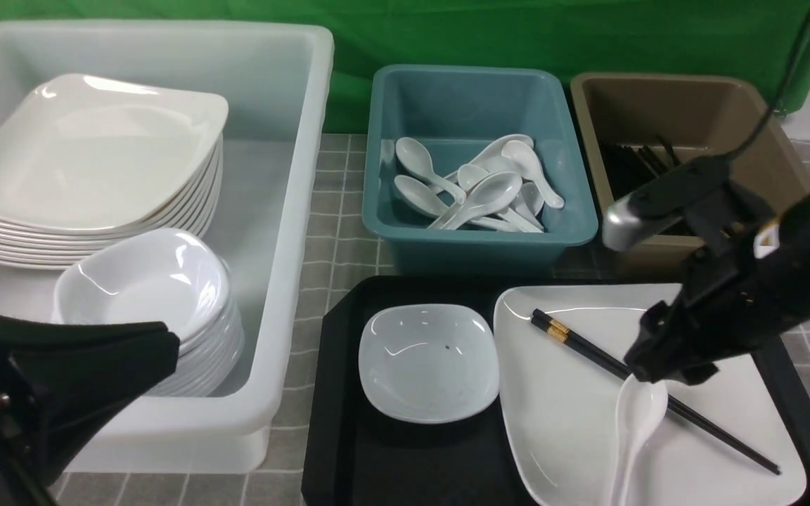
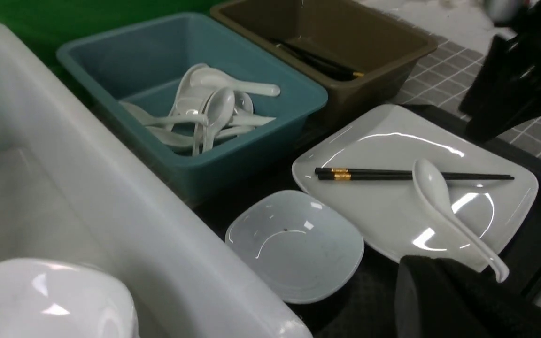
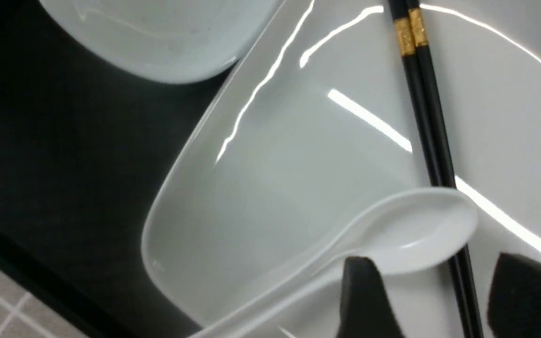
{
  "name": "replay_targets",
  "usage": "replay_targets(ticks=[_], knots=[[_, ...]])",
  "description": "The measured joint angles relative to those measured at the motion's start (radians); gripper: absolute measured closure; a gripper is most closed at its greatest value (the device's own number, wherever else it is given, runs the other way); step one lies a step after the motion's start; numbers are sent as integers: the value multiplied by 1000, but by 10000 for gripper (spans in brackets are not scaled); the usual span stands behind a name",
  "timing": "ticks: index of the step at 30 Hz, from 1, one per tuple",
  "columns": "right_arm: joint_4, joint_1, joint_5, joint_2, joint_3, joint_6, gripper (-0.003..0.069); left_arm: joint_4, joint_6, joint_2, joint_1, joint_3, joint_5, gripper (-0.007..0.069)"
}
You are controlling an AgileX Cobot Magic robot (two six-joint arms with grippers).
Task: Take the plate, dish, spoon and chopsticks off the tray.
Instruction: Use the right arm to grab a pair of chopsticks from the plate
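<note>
Front view: black tray (image 1: 335,450) on the tiled bench (image 1: 338,211), nearest the camera. The dish (image 1: 428,362) sits on its left half, the plate (image 1: 567,422) just beside it on the right half. The chopsticks (image 1: 588,351) lie diagonally across the plate, gold bands toward the dish. The spoon (image 1: 633,422) rests on the plate, its bowl over the chopsticks and its handle running to the near edge. The right gripper (image 1: 665,369) hangs directly above the spoon's bowl. The left gripper (image 1: 152,348) is at the near left, in front of the white tub (image 1: 292,211) of stacked crockery, its fingers pressed together and holding nothing. Behind the tray are a teal bin (image 1: 377,211) of spoons and a brown bin (image 1: 588,112) with dark sticks inside.

Left wrist view: same layout. Dish and plate are side by side on the tray, chopsticks parallel and touching, spoon crossing them.

Right wrist view: the two fingers (image 3: 369,300) are spread, one on each side of the chopsticks, beside the spoon's bowl. They pinch nothing.
</note>
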Motion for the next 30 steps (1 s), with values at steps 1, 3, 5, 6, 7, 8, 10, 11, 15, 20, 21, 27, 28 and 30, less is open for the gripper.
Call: replay_targets(ticks=[1, 3, 5, 6, 7, 8, 10, 11, 15, 20, 21, 27, 28, 30], knots=[[-9, 0, 0, 70, -33, -10, 218, 0, 0, -16, 0, 0, 2, 615], [-27, 0, 0, 172, -88, -17, 201, -1, 4, -33, 0, 0, 6, 615], [-45, 0, 0, 240, -128, -22, 195, -1, 6, -37, 0, 0, 9, 615], [-50, 0, -1, 272, -147, -24, 194, -1, 7, -37, 0, 0, 14, 615], [-52, -1, -1, 295, -160, -27, 193, -1, 7, -37, 0, 0, 18, 615], [-56, -3, -1, 320, -174, -27, 193, -1, 7, -37, 0, 0, 25, 615], [-59, -11, -2, 358, -194, -27, 193, -1, 7, -37, 0, 0, 42, 615], [-61, -20, -2, 380, -205, -27, 193, -1, 7, -37, 0, 0, 51, 615], [-65, -32, -2, 416, -213, -27, 193, -1, 7, -37, 0, 0, 59, 615], [-66, -32, -3, 438, -218, -34, 193, -1, 7, -37, 0, 0, 59, 615], [-66, -32, -3, 443, -218, -39, 195, -1, 7, -37, 0, 0, 59, 615], [-71, -32, -3, 454, -220, -54, 279, -1, 7, -37, 0, 0, 56, 615], [-74, -32, -3, 455, -221, -56, 310, -1, 8, -37, 0, 0, 56, 615], [-76, -32, -3, 458, -225, -56, 333, -1, 9, -37, 0, 0, 56, 615]])
